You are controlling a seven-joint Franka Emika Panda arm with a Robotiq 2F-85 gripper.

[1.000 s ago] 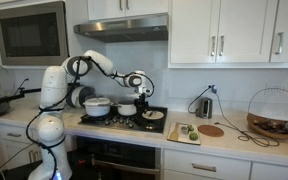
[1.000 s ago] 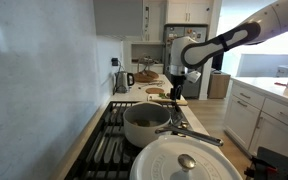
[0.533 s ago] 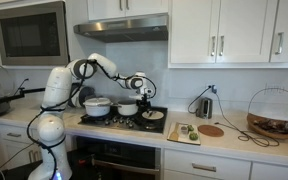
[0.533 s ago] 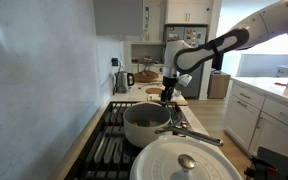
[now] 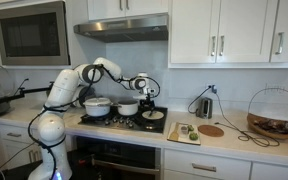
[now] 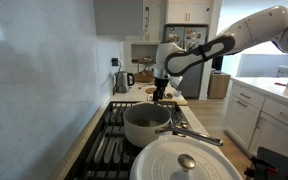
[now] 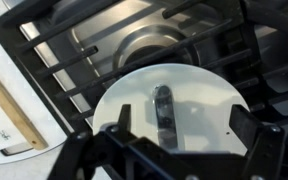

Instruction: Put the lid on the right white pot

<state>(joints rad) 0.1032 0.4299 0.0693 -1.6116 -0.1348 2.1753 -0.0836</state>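
The lid (image 7: 164,108) lies below the spread claw (image 7: 182,125).

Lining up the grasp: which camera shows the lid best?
Wrist view: the lid is in the lower centre of the frame, flat on the stove, dark handle centred, open jaws either side. In an exterior view it is only a small pale disc; in an exterior view below the gripper, it is too small to tell.
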